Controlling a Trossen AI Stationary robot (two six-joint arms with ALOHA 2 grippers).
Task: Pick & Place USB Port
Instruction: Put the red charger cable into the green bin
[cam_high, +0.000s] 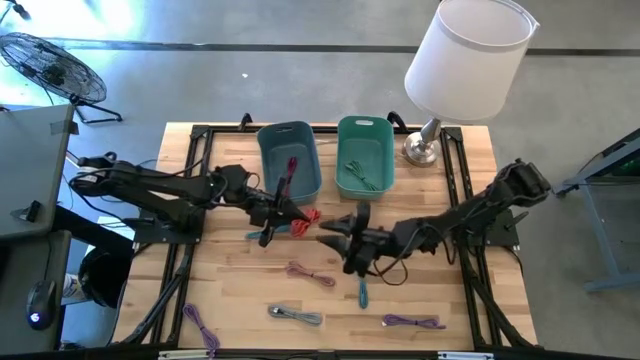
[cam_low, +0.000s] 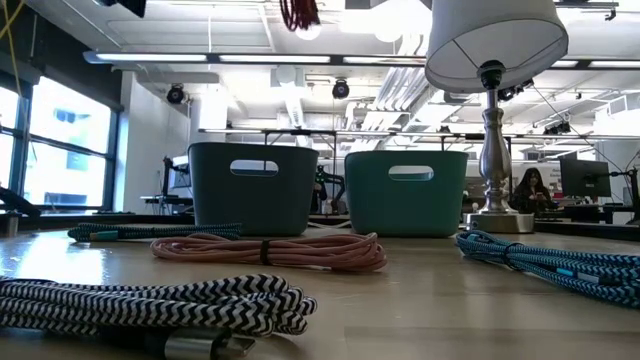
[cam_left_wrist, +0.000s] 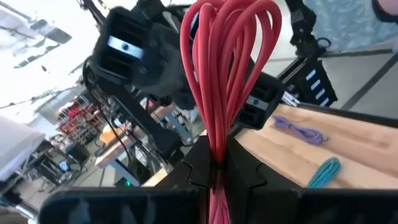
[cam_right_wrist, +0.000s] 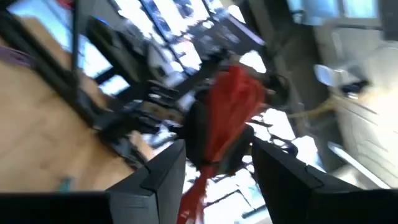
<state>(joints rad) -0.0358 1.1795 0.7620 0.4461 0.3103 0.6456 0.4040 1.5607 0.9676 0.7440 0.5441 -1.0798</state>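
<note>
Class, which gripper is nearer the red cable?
Left. The left gripper is shut on the red cable, holding it off the table; the right gripper is close beside it, fingers open.

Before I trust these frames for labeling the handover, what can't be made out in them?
- Right gripper: right wrist view is motion-blurred, so contact with the red cable is unclear.
- Left gripper: shut on the red cable, but its fingers hide the cable's plug.
- Low view: both grippers are cut off by the top edge.
- Blue bin and teal bin: the cables inside are too small to identify.
</note>
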